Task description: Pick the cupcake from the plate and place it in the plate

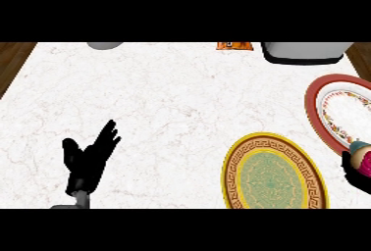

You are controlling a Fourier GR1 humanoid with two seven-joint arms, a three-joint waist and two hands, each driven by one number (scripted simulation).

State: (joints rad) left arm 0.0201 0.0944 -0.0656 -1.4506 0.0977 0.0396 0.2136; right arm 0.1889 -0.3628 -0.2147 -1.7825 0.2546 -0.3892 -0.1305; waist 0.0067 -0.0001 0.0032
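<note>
White marble counter is seen from above, w/ wood floor strips at both sides. Left hand is shown at lower left, fingers straight and spread, pointing up and slightly right, nothing held; it is resting over bare counter, well apart from both plates.

Right hand is cut by the right edge, approx. mid-low; its dark fingers are curled round the cupcake, of which only a pale top and a pink-red side are visible. Cupcake is held just beside the lower rim of the red-rimmed plate and just right of the yellow-rimmed plate; whether it is touching either plate can't be told.

Yellow-rimmed plate, w/ green centre and key-pattern border, is lying at lower right-centre. Red-rimmed plate, white w/ floral band, is partly cut off at far right, near the yellow one.

Along the top edge: a grey object at left, an orange item at centre, a white-and-black appliance at right, all only partly shown.
</note>
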